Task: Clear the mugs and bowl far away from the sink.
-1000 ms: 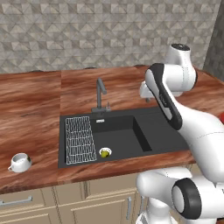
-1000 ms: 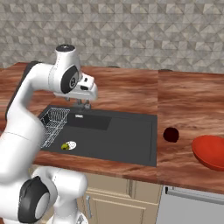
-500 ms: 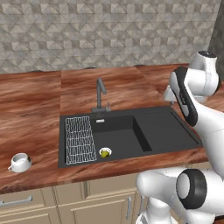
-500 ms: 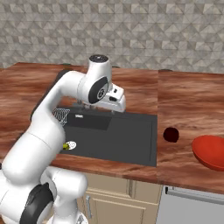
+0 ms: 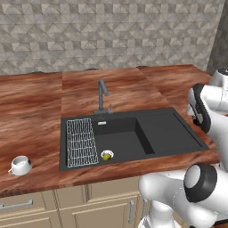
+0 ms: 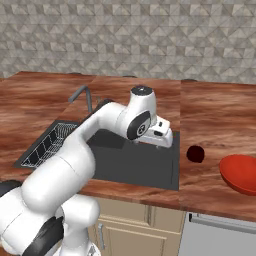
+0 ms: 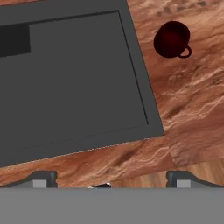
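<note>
The dark maroon mug (image 6: 195, 153) stands on the wooden counter just right of the black sink (image 6: 136, 161), its handle turned sideways in the hand view (image 7: 172, 39). Farther right, the red bowl (image 6: 241, 173) is cut off by the frame edge. The white mug (image 5: 20, 165) sits on the counter left of the sink (image 5: 165, 129), near the front edge. My gripper (image 6: 159, 139) hangs open over the sink's right rim (image 7: 74, 74), left of the maroon mug, holding nothing; in the hand view the gripper (image 7: 111, 181) has its tips spread wide.
A slim grey faucet (image 5: 103, 94) rises behind the basin. A wire rack (image 5: 81, 141) lies in the basin's left part beside a round drain (image 5: 107, 155). Bare wooden counter (image 6: 220, 110) stretches right and back of the maroon mug. A tiled wall closes off the rear.
The arm has swung from above the faucet rightward across the sink to its right rim, closer to the maroon mug. The jaws have stayed wide apart. Mugs and bowl have not moved.
</note>
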### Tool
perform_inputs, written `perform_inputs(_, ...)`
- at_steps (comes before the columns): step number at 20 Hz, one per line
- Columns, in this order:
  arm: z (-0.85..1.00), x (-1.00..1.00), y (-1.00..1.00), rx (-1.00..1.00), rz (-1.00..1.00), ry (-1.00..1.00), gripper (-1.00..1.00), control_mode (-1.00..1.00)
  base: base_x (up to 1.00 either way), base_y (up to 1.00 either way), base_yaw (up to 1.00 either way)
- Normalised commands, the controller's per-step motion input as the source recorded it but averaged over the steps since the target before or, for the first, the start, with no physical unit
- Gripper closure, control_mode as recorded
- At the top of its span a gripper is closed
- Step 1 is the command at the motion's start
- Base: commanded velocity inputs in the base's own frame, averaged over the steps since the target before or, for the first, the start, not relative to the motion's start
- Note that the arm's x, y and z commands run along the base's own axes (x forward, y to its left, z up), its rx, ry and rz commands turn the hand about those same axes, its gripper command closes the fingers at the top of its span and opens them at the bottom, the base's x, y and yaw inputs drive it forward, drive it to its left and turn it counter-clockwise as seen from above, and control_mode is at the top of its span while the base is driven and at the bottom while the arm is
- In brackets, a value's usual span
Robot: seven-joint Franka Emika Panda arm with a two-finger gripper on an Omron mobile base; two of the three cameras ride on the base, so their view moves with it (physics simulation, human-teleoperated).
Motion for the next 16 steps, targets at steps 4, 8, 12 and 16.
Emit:
perform_inputs(4, -0.31, 0.0, -0.83, -0.01, -0.01, 0.0, -1.0, -1.0, 0.0, 0.0, 0.0)
perform_inputs(8, -0.27, 0.0, -0.69, -0.02, -0.01, 0.0, -1.0, -1.0, 0.0, 0.0, 0.0)
perform_inputs(12, -0.2, 0.0, -0.7, -0.02, -0.02, 0.0, -1.0, -1.0, 0.0, 0.0, 0.0)
perform_inputs(16, -0.29, 0.0, -0.68, -0.06, 0.0, 0.0, -1.0, -1.0, 0.0, 0.0, 0.0)
